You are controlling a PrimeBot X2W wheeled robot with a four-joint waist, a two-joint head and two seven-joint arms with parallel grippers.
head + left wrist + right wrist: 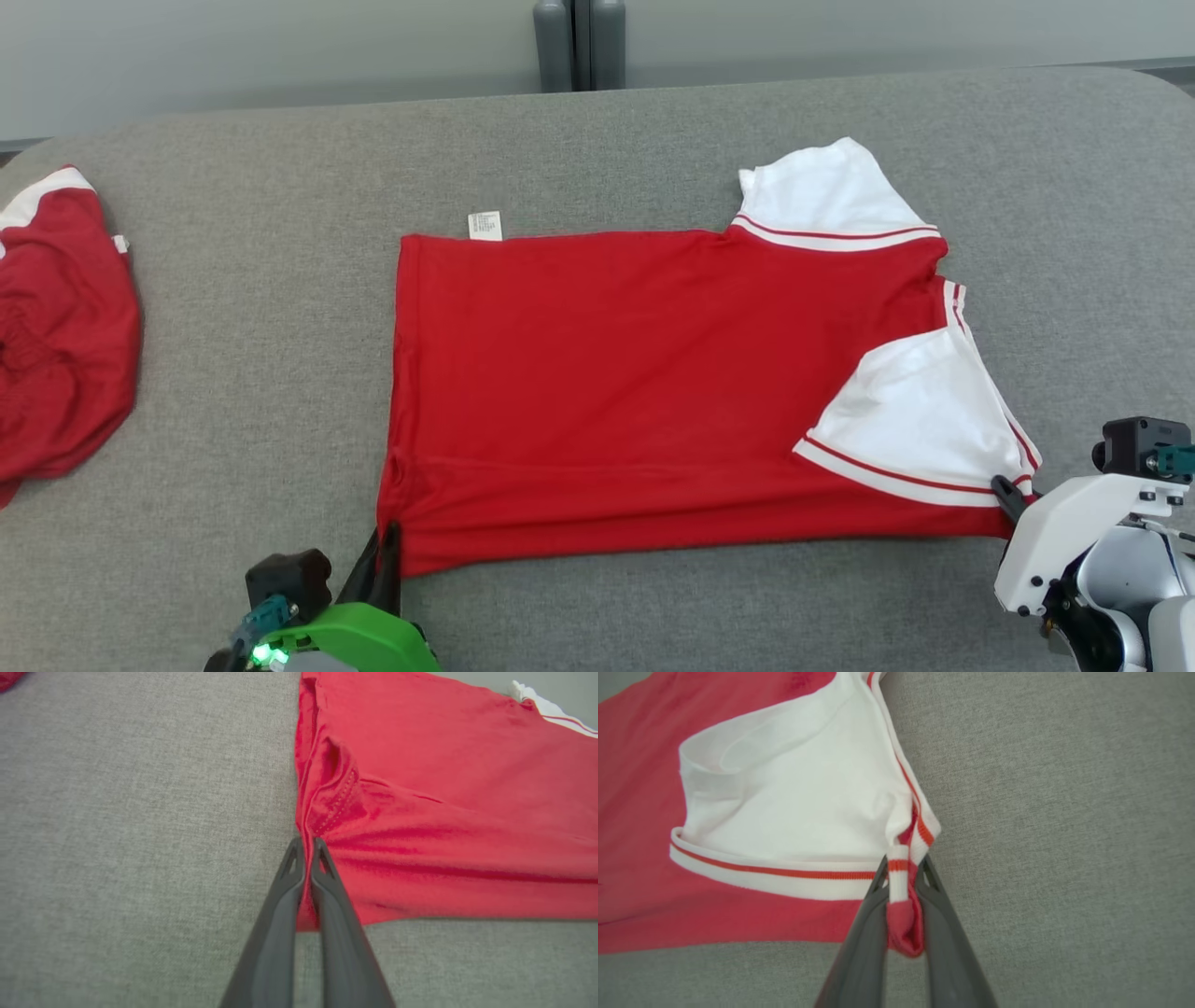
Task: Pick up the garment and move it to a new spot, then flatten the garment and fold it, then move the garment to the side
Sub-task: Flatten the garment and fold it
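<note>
The garment (635,373), a red shirt with white sleeves and red-striped cuffs, lies spread flat on the grey padded table (280,373), hem to the left. My left gripper (385,546) is shut on the near left hem corner; in the left wrist view the red cloth (420,812) is pinched between its dark fingers (327,896). My right gripper (1006,493) is shut on the near right corner, where the white sleeve (798,807) and its cuff bunch between the fingers (941,905). A small white label (485,225) sticks out at the far edge.
A second red and white garment (61,327) lies crumpled at the table's left edge. Two grey posts (579,42) stand behind the table's far edge. Bare grey table shows in front of the shirt and to its right (1074,233).
</note>
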